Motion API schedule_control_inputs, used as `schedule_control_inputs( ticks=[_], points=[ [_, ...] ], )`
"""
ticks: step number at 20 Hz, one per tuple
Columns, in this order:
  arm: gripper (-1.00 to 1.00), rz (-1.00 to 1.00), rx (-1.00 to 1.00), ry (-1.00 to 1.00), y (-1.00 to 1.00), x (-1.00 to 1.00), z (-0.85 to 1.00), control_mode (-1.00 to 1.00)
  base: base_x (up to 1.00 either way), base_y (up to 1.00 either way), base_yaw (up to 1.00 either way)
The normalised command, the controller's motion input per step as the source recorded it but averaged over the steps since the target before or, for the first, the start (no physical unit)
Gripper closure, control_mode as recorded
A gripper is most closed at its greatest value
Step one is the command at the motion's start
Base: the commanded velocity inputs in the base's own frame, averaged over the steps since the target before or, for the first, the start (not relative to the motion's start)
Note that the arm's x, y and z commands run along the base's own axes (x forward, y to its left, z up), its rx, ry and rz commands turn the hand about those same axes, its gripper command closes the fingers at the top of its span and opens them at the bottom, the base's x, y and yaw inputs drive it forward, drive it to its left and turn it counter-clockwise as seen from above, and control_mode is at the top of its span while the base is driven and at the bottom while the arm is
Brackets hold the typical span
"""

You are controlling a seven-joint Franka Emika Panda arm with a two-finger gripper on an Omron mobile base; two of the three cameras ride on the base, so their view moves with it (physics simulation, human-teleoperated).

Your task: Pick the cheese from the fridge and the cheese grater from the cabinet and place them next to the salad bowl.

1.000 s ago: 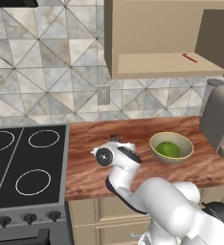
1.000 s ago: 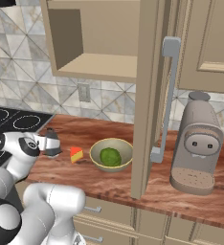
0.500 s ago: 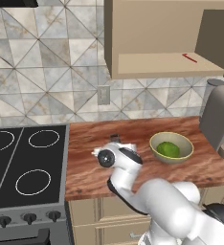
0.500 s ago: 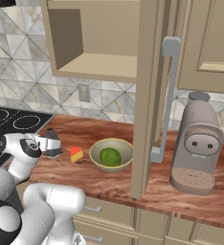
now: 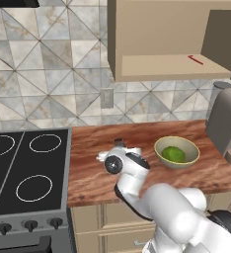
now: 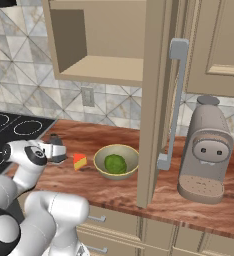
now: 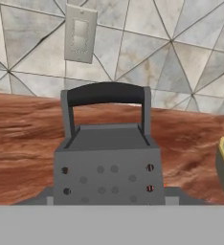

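My gripper (image 6: 58, 150) is low over the wooden counter (image 5: 93, 168), shut on the cheese grater (image 7: 106, 162). The grater is a dark grey box with a black top handle, upright and close in the hand view. Its top pokes out past my hand (image 5: 119, 143). The cheese (image 6: 79, 161), a small yellow-orange wedge, lies on the counter between my hand and the salad bowl (image 6: 101, 156). The tan salad bowl (image 5: 159, 147) holds green salad, just right of the gripper. The open cabinet (image 5: 162, 66) hangs above. The fridge is out of view.
A black stovetop (image 5: 28, 168) borders the counter on the left. A tall grey coffee machine (image 6: 205, 150) stands at the right. The open cabinet door (image 6: 156, 100) juts out over the counter beside the bowl. A thin red utensil (image 5: 195, 60) lies on the cabinet shelf.
The hand with the grater has crept slightly to the right, toward the bowl. Nothing else has moved.
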Motion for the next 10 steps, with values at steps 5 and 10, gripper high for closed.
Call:
schedule_control_inputs(
  ticks=[5, 10],
  points=[
    [1.00, 0.03, 0.02, 0.00, 0.00, 0.14, -0.13, -1.00, 0.00, 0.00, 0.00],
    [1.00, 0.04, 0.01, -0.03, -0.01, 0.00, -0.16, -1.00, 0.00, 0.00, 0.00]
  ],
)
